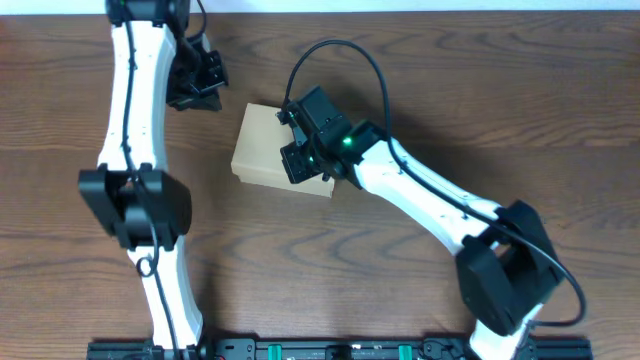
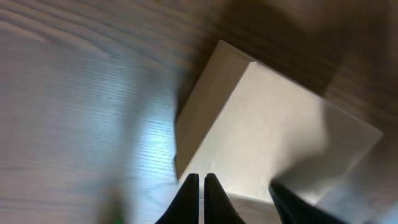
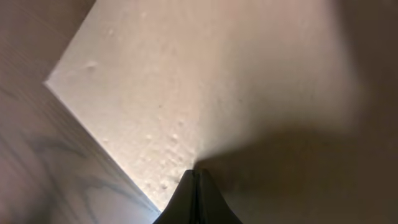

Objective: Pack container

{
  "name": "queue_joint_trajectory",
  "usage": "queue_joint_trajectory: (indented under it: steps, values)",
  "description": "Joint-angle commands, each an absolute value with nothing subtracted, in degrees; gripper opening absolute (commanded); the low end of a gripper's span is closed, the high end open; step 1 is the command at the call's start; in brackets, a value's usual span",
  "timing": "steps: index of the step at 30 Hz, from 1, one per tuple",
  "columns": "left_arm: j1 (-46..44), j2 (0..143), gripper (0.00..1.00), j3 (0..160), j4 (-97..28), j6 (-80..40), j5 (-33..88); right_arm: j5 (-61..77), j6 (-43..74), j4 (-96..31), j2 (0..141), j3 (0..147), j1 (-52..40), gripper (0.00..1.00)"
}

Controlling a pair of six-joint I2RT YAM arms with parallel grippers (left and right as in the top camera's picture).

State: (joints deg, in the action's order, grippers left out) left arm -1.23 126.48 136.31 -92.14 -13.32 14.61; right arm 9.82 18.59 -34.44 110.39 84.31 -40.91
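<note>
Right end effector (image 3: 196, 183): fingers are closing fully on each other, gripping nothing. Their tips appear to be touching the top face of the small rectangular tan-brown cardboard box (image 1: 265, 148), the container, near its right edge. The box is lying mid-way across the brown wood-grain desk (image 1: 450, 80), slightly askew. Its lid flap is lying shut, so whatever is inside is not showing, and whether it is packed cannot be told. From above its outline is reading as oblong; the long axis is running left to right.

Farther off, the left end effector (image 2: 200, 190) is hovering over bare desk just beyond the box's far left corner — fingers almost touching, empty — with the box lying ahead and to its right. The right arm is clearly the nearer for any move on the lid.
</note>
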Motion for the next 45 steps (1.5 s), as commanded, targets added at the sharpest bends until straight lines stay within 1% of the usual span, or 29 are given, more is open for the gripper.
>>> queue_joint_trajectory:
  steps: [1, 7, 10, 13, 14, 15, 16, 17, 18, 19, 23, 27, 30, 32, 35, 38, 41, 45]
  values:
    - [-1.0, 122.8, 0.06, 137.5, -93.4, -13.8, 10.4, 2.6, 17.6, -37.4, 114.3, 84.1, -41.3, 0.01]
    - [-1.0, 120.8, 0.06, 137.5, -93.9, -14.2, 9.9, -3.2, 15.2, -39.8, 114.5, 84.1, -41.3, 0.01]
    - [-1.0, 120.8, 0.05, 137.5, -94.7, -14.2, 9.9, -3.2, 14.5, -40.2, 114.5, 84.1, -41.1, 0.01]
    - [-1.0, 120.8, 0.06, 137.5, -94.5, -14.2, 9.9, 0.4, 11.7, -39.2, 113.8, 84.4, -41.1, 0.01]
    - [-1.0, 120.8, 0.07, 137.5, -94.5, -14.2, 9.9, 1.5, 11.0, -39.0, 113.3, 84.8, -41.1, 0.01]
    - [-1.0, 120.8, 0.18, 137.5, -94.6, -14.2, 9.9, 2.2, 10.5, -38.9, 112.6, 85.2, -41.1, 0.11]
    - [-1.0, 120.8, 0.31, 137.5, -94.8, -14.2, 9.9, 2.2, 10.5, -38.8, 111.8, 85.6, -41.2, 0.35]
    - [-1.0, 120.8, 0.52, 137.5, -95.0, -14.2, 9.9, 2.2, 10.2, -38.7, 110.7, 86.0, -41.2, 0.73]
    - [-1.0, 120.8, 0.77, 137.5, -95.3, -14.2, 9.9, 2.2, 9.4, -38.5, 109.3, 86.5, -41.2, 0.99]
    - [-1.0, 120.8, 0.95, 137.5, -95.5, -14.2, 9.9, 2.2, 8.8, -38.5, 108.0, 86.8, -41.2, 0.99]
    - [-1.0, 120.5, 0.95, 137.5, -96.8, -14.2, 10.6, 0.4, 8.5, -38.2, 102.4, 88.0, -40.5, 0.99]
    - [-1.0, 118.7, 0.95, 137.5, -95.0, -12.5, 15.8, 2.6, 8.5, -40.4, 96.6, 88.1, -39.6, 0.99]
    - [-1.0, 116.0, 0.95, 137.5, -93.5, -9.3, 16.3, 3.3, 3.6, -41.0, 92.0, 88.1, -38.6, 0.99]
    - [-1.0, 113.5, 0.95, 137.5, -93.7, -7.2, 16.1, 3.4, 0.0, -43.6, 88.5, 87.9, -37.6, 0.99]
    - [-1.0, 110.2, 0.95, 137.4, -94.5, -5.1, 16.1, 3.5, -2.3, -48.2, 84.1, 86.5, -35.7, 0.99]
    - [-1.0, 107.1, 0.95, 136.6, -96.2, -3.7, 16.2, 4.8, -4.0, -50.0, 78.6, 82.5, -33.7, 0.99]
    - [-1.3, 103.2, 0.95, 133.6, -96.0, -3.4, 17.1, 6.3, -4.8, -48.5, 71.5, 76.0, -31.8, 0.99]
    - [-1.5, 93.8, 0.95, 123.5, -93.4, -2.5, 17.6, 8.3, -5.3, -47.2, 59.4, 65.8, -29.2, 0.99]
